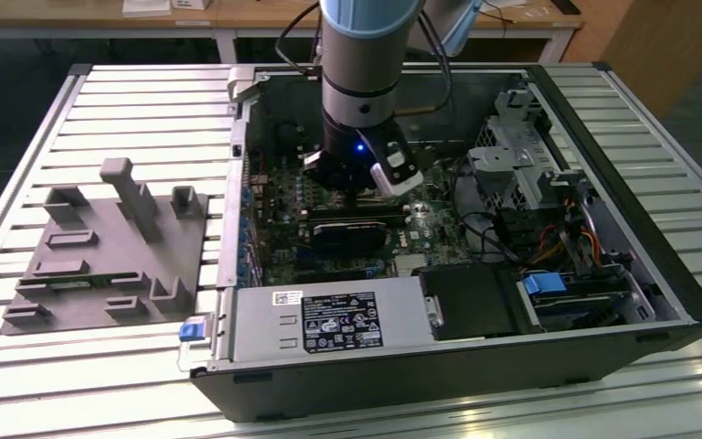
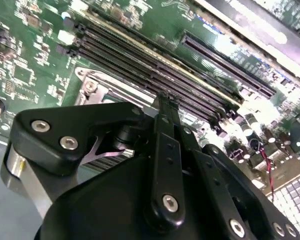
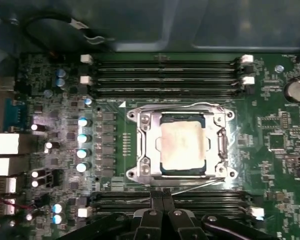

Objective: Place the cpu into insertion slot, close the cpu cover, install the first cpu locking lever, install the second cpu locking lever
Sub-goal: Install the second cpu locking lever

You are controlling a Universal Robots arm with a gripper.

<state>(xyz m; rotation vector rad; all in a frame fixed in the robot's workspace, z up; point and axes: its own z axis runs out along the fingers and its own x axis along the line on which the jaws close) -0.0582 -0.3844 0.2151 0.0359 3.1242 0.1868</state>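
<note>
The cpu (image 3: 184, 145), a dull silver square, lies in the insertion slot (image 3: 131, 116) on the green board. The cpu cover (image 3: 146, 145), a thin silvery frame, lies flat around it. A thin wire lever (image 3: 200, 184) runs slanted along the socket edge nearest my fingers. My gripper (image 3: 162, 200) is shut, its black fingertips pressed together just beside that edge and the lever; whether they touch the lever I cannot tell. In the second wrist view the gripper (image 2: 164, 100) points at the socket corner (image 2: 90, 86). In the exterior view the gripper (image 1: 348, 187) hangs inside the open computer case (image 1: 643, 265).
Long black memory slots (image 3: 165, 75) flank the socket on both sides. A black rectangular block (image 1: 348, 236) sits just in front of the gripper, with the power supply (image 1: 326, 320) nearer. A grey fixture (image 1: 107, 247) stands on the slatted table at the exterior view's left.
</note>
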